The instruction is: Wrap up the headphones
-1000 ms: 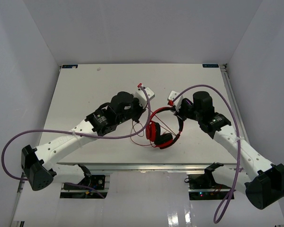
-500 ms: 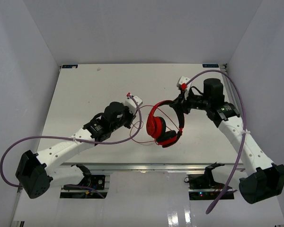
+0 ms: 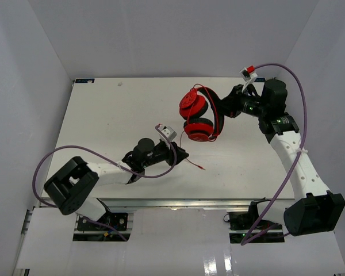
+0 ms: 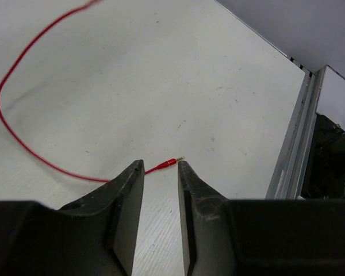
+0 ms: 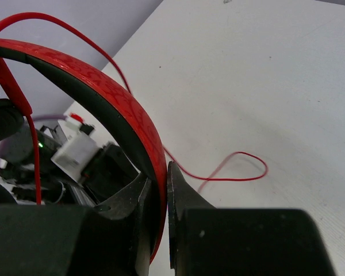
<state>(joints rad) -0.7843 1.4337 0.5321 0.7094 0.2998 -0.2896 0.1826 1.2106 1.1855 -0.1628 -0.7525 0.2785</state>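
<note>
Pinching headphones point(image 3: 191, 104) band w/ R tool point(image 5: 159, 179); L tool point(image 4: 161, 172) slightly parted, empty.

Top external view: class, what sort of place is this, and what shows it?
Probably a robot lab test cell: a white table boxed in by plain white walls, two arms bolted at its near edge trailing purple cables, the right hand holding red headphones.

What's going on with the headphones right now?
The right gripper is clamped on the headband of the red headphones, holding them up over the far right part of the table. The thin red cord trails down onto the table. The left gripper sits low near the front edge with its jaws parted. The cord's plug lies on the table beyond its fingertips, not gripped.
</note>
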